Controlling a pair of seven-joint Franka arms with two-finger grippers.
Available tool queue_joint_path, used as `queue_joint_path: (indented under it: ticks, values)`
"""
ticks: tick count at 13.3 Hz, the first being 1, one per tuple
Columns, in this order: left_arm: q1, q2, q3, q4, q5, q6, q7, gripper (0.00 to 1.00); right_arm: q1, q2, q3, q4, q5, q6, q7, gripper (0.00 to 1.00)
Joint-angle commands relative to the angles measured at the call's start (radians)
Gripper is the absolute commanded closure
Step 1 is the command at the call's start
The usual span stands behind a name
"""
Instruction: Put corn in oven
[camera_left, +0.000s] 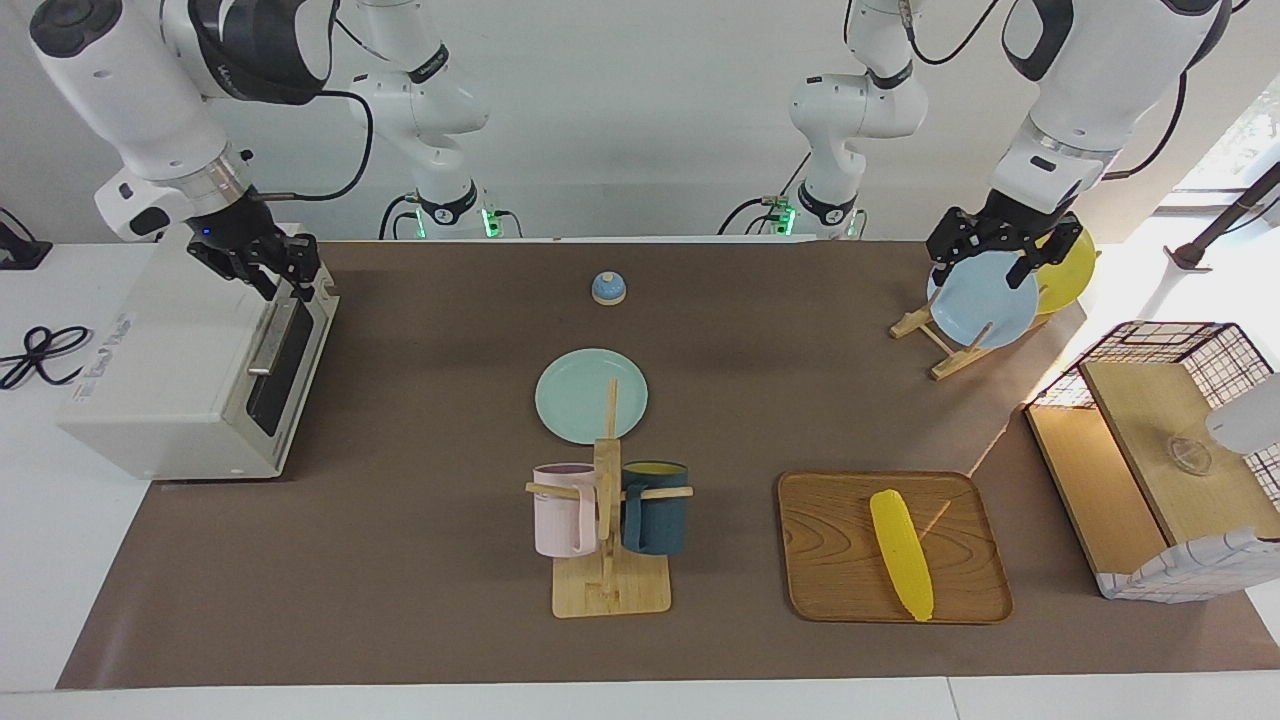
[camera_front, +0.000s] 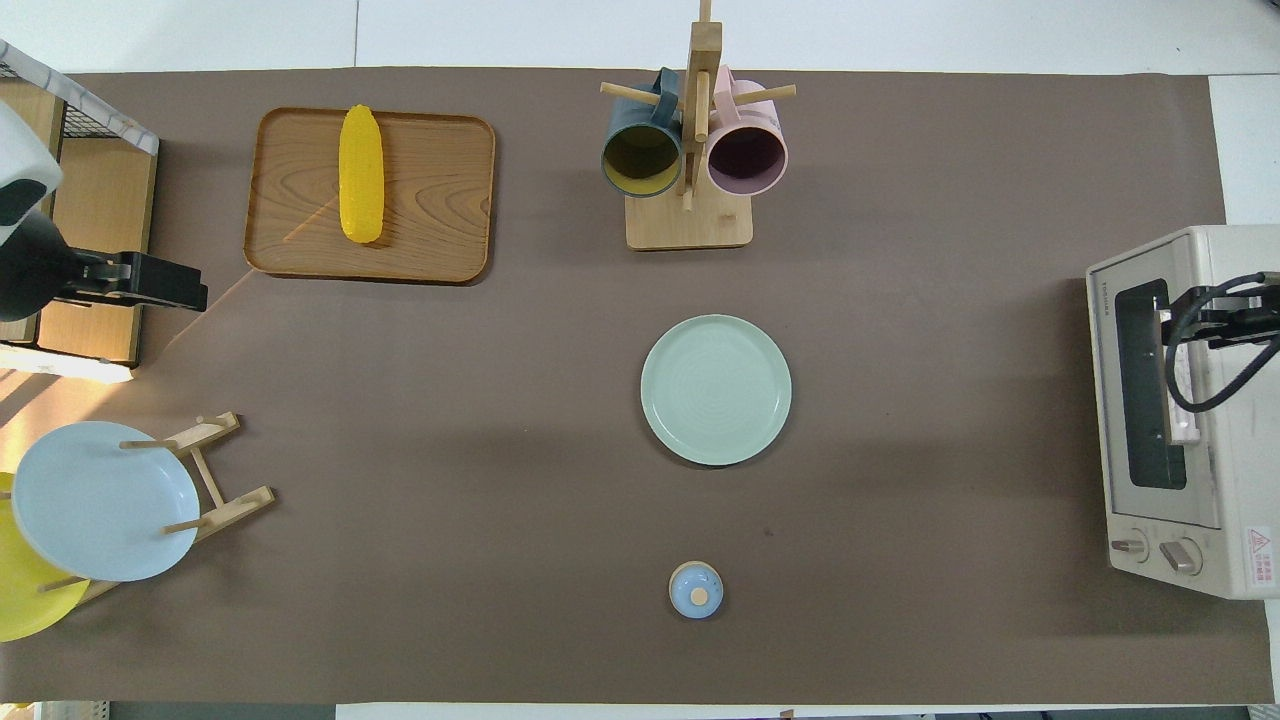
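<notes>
Right hand (camera_left: 285, 283), upper left of frame, is at the oven (camera_left: 180, 380) handle (camera_left: 270, 340); I cannot tell whether it grips. The corn (camera_left: 902, 553) lies toward the waiting left hand (camera_left: 978, 268), which is spread apart.

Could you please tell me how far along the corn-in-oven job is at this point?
Nothing is finished yet. The oven door is closed, and the corn lies on the wooden tray, untouched. In hand: the right gripper is down at the oven's door handle, apparently to open it. The left gripper waits, open, over the plate rack. Left: opening the door, fetching and loading the corn.
</notes>
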Motion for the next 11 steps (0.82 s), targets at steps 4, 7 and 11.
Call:
queue_joint_path:
  ticks: [4, 7, 11]
  values:
    - [-0.017, 0.426, 0.01, 0.32, -0.044, 0.048, 0.0, 0.0, -0.054, -0.026, 0.004, -0.166, -0.121, 0.127, 0.152, 1.0]
    - [-0.016, 0.58, 0.01, 0.373, -0.042, 0.199, 0.005, 0.0, -0.054, -0.02, 0.004, -0.168, -0.12, 0.127, 0.186, 1.0]
    - [-0.008, 0.766, 0.011, 0.489, -0.041, 0.336, 0.06, 0.0, -0.071, -0.02, 0.004, -0.187, -0.12, 0.136, 0.181, 1.0]
